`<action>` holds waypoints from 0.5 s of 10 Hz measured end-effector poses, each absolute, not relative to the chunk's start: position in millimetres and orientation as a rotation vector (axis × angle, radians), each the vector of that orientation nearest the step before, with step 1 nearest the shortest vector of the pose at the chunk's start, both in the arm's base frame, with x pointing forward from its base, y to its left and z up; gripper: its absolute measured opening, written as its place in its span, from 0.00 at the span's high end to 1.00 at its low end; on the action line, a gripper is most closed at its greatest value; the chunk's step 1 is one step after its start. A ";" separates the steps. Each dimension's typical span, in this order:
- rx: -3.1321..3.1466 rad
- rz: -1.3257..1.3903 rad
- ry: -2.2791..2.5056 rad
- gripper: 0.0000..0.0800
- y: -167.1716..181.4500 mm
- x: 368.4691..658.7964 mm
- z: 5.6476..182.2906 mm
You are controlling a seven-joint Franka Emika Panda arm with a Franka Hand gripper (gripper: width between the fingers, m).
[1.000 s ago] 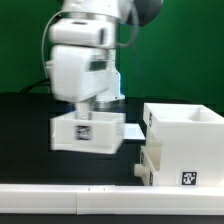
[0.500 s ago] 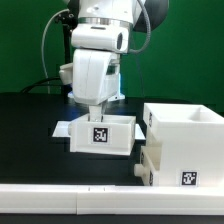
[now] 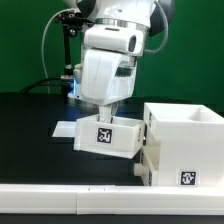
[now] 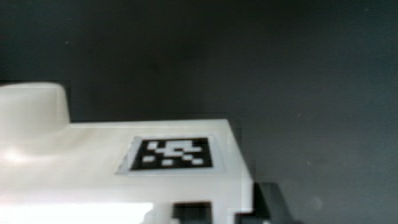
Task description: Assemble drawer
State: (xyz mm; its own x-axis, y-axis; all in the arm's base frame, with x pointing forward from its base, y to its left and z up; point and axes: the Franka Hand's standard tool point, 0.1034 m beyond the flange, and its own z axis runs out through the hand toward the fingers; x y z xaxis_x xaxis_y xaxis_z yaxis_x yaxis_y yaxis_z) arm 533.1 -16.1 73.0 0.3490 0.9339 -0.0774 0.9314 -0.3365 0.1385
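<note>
Because it had to slide into the box housing (image 3: 182, 140), we held a tray (image 3: 108, 136) tilted in the gripper (image 3: 102, 116), clamped, above the table (image 3: 30, 140).

The gripper's fingertips (image 3: 103, 119) are hidden behind the small white plastic tray (image 3: 108, 136) it carries, so their grip cannot be read. The large white plastic box housing (image 3: 185, 140) is cut off by the exterior view's right edge. The wrist view is blurred; the tray (image 4: 107, 160) runs off its frame.
</note>
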 end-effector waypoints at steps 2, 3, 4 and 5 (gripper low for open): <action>2.446 0.023 1.707 0.95 -16.0 533.0 72.9; 2.446 0.023 1.708 0.95 -16.0 533.0 72.9; 2.446 0.023 1.708 0.95 -16.0 533.0 72.8; 2.446 0.024 1.708 0.95 -15.9 533.0 72.8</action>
State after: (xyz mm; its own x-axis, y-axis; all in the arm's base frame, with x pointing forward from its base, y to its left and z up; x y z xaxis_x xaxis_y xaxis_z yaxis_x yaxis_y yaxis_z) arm 533.0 -15.9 72.8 0.3487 0.9340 -0.0774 0.9315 -0.3364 0.1382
